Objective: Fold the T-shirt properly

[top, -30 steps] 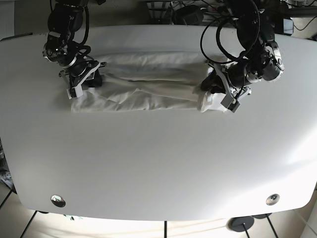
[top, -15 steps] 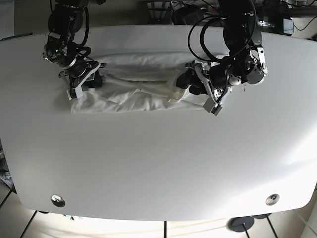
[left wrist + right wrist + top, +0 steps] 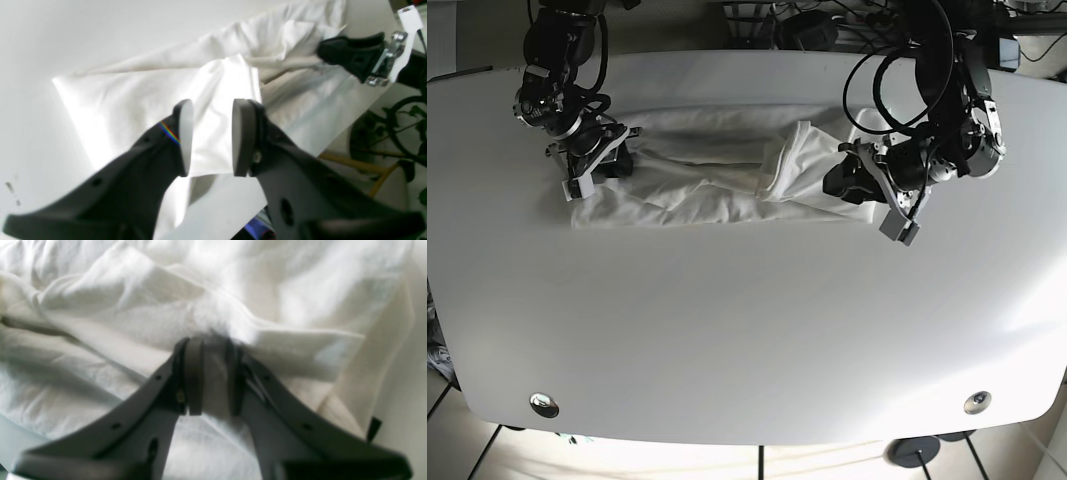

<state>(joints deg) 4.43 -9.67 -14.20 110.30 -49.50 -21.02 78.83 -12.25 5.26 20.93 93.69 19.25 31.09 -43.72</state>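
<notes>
A: Left gripper [image 3: 208, 136]?
B: Jaws stood apart, empty, over a folded-in flap of the T-shirt [image 3: 717, 175].
A: Right gripper [image 3: 210, 376]?
B: Jaws pinched a fold of cloth at the other end. T-shirt lay bunched lengthwise, plain side up, on the white worktop [image 3: 747, 330].

A white table [image 3: 747, 330] carries two round metal fittings [image 3: 544, 404].

We see a broad white bench [image 3: 747, 330] with rounded corners; two round metal fittings [image 3: 544, 404] near its front edge; tiled floor [image 3: 457, 440] below; glare at right.
</notes>
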